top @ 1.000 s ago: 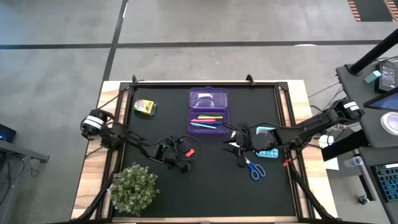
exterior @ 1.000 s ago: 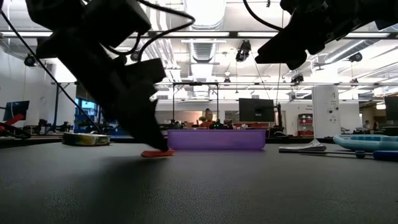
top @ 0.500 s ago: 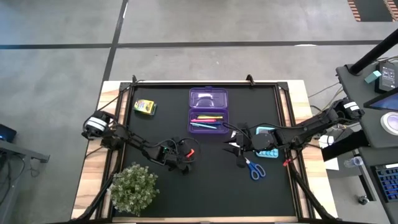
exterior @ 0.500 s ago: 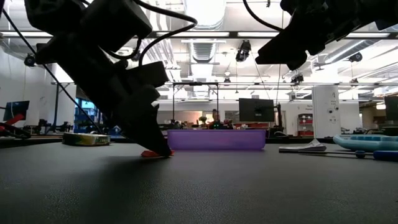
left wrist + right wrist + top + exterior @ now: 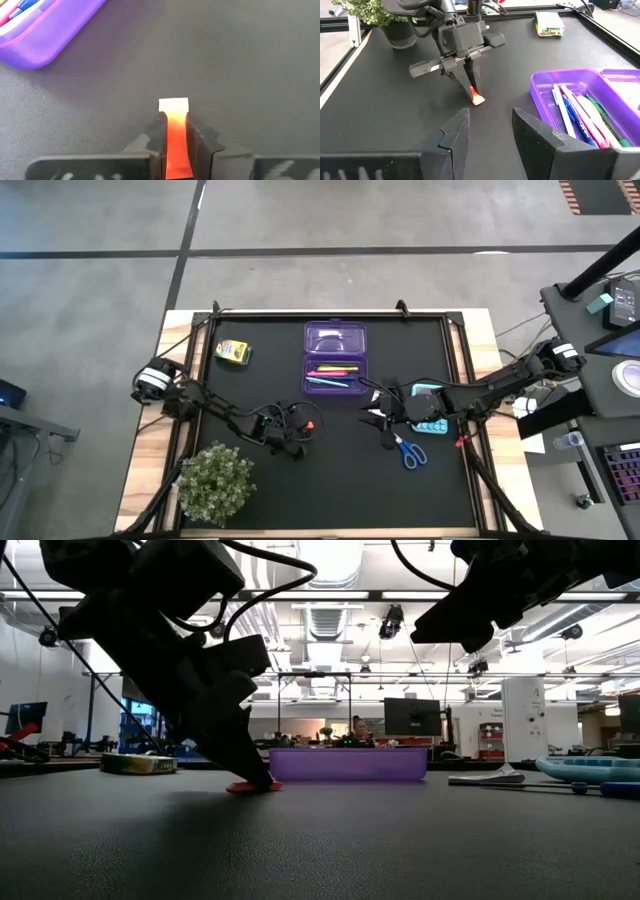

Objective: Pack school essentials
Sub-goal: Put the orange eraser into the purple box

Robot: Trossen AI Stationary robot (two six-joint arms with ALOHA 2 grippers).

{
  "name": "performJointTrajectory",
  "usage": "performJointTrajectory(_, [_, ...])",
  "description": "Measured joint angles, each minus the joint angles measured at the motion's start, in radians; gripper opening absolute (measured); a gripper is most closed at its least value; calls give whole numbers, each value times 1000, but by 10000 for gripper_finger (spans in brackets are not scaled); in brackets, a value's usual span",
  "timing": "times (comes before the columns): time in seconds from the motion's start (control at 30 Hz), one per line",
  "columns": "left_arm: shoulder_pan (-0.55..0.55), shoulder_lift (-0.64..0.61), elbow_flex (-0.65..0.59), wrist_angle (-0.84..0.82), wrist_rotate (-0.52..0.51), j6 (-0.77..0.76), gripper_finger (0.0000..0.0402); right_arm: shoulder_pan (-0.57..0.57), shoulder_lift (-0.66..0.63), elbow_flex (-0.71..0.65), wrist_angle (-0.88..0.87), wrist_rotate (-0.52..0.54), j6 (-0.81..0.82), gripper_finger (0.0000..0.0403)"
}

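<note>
Two dark fingers of the left gripper (image 5: 175, 137) are pinched on the red eraser (image 5: 175, 132) right now, down at the black table (image 5: 340, 470), a little in front of the open purple pencil case (image 5: 335, 370) and to its left in the high view. From the left wrist view the eraser sits lengthwise between the pads, its pale end poking out beyond the fingertips. It looks like a small, light slab, rubbery and slightly yielding, so it should grip well and not slip, though a hard squeeze could bow it. The hold on its long flat sides, near the middle, seems the sensible place; a hold at the tip might let it swivel. The right gripper (image 5: 490, 135) hangs parted and empty above the mat near the blue-handled scissors (image 5: 408, 451), its fingers wide apart in its own wrist view. Pens and markers (image 5: 580, 117) lie in the case already.
</note>
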Motion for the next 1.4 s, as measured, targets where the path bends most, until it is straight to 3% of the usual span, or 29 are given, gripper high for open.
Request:
performJointTrajectory(0.4, [15,-13,68,-17,-2,180,34,0,0,-3,0,0,-1,139])
performJointTrajectory(0.67, [116,-35,144,-4,-53,363,35,0,0,-4,7,0,-3,139])
performJointTrajectory(1.1, [432,-36,165,22,-53,335,35,0,0,-4,21,0,-11,139])
performJointTrajectory(1.4, [460,-36,160,25,-17,334,36,0,0,-4,22,0,-23,139])
